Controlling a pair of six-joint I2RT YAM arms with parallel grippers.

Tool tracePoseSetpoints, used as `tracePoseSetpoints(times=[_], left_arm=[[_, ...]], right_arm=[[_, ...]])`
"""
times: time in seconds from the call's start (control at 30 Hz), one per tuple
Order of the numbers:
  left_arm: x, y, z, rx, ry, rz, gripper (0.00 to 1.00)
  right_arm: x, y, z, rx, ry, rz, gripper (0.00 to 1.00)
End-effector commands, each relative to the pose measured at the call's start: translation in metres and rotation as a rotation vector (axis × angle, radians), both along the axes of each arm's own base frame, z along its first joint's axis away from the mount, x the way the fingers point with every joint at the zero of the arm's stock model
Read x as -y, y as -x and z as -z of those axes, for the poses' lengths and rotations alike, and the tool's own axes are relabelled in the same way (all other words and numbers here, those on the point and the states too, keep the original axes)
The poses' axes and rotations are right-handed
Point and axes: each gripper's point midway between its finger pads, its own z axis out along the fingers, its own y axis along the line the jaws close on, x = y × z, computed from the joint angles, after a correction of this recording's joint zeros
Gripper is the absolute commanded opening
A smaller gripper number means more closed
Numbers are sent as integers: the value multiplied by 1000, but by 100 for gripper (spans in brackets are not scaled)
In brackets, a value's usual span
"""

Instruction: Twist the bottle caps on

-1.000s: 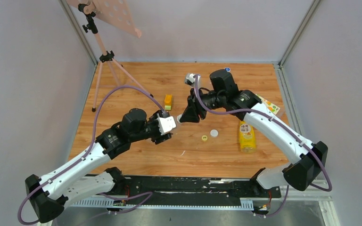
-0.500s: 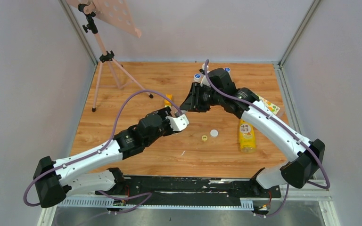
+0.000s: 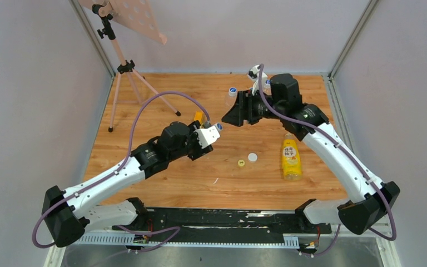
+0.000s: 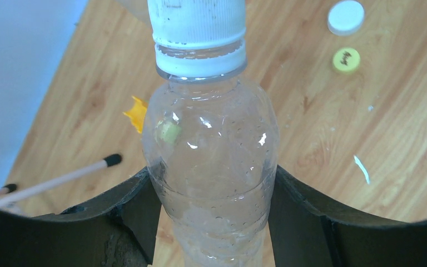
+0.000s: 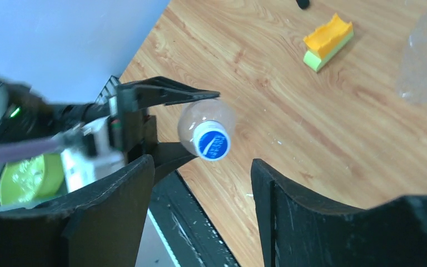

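My left gripper (image 3: pixel 208 135) is shut on a slim clear bottle (image 4: pixel 211 150), held above the table with its neck pointing at the right arm. A blue cap with a white mark (image 5: pixel 212 142) sits on its neck; it also shows in the top view (image 3: pixel 218 127). My right gripper (image 3: pixel 229 117) is open and empty, a short way back from that cap, its jaws wide apart in its wrist view (image 5: pixel 203 167). A yellow cap (image 3: pixel 241 163) and a white cap (image 3: pixel 252 157) lie loose on the table. A yellow bottle (image 3: pixel 291 157) lies on its side at the right.
An orange-and-green block (image 3: pixel 198 117) lies behind the left gripper. Another clear bottle (image 3: pixel 229 99) with a blue top stands further back. A tripod stand (image 3: pixel 123 67) occupies the back left corner. Grey walls enclose the wooden table (image 3: pixel 161 178).
My right gripper has drawn back and to the right, away from the cap it was at. My left arm has carried the clear bottle a little forward.
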Motion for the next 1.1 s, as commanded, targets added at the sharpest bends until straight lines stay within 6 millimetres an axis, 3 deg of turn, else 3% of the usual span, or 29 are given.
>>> tracePoseSetpoints(times=[0.0, 0.2, 0.5, 0.73, 1.07], left_arm=[[12, 23, -4, -149, 63, 144, 38], [26, 53, -24, -215, 147, 366, 38], [36, 79, -43, -231, 181, 540, 38], [38, 82, -51, -235, 191, 563, 38], [43, 82, -49, -265, 193, 577, 38]], right_arm=[[3, 27, -40, 281, -41, -221, 65], [10, 65, -29, 528, -26, -481, 62], [15, 98, -12, 757, -37, -715, 60], [12, 95, -4, 812, -30, -764, 54], [7, 94, -10, 830, -51, -779, 49]])
